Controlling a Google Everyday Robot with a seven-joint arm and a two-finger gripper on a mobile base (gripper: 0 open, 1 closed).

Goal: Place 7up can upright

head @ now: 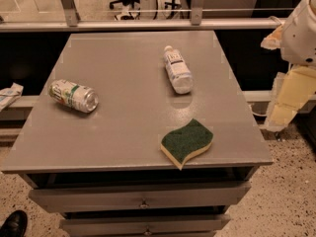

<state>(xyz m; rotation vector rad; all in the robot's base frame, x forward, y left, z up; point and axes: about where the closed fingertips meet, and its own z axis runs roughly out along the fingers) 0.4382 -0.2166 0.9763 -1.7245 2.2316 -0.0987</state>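
The 7up can (73, 96) lies on its side on the left part of the grey table (123, 132). It is silver with a white-and-green label, and its shiny end faces right and toward the front. My gripper (286, 105) hangs off the table's right edge, beyond the far right side. It is well away from the can and touches nothing.
A clear plastic bottle (177, 70) with a white cap lies on its side at the back centre-right. A green-and-yellow sponge (186, 142) sits near the front right edge. Drawers (143, 196) are below the tabletop. A black shoe (14, 223) is at the bottom left.
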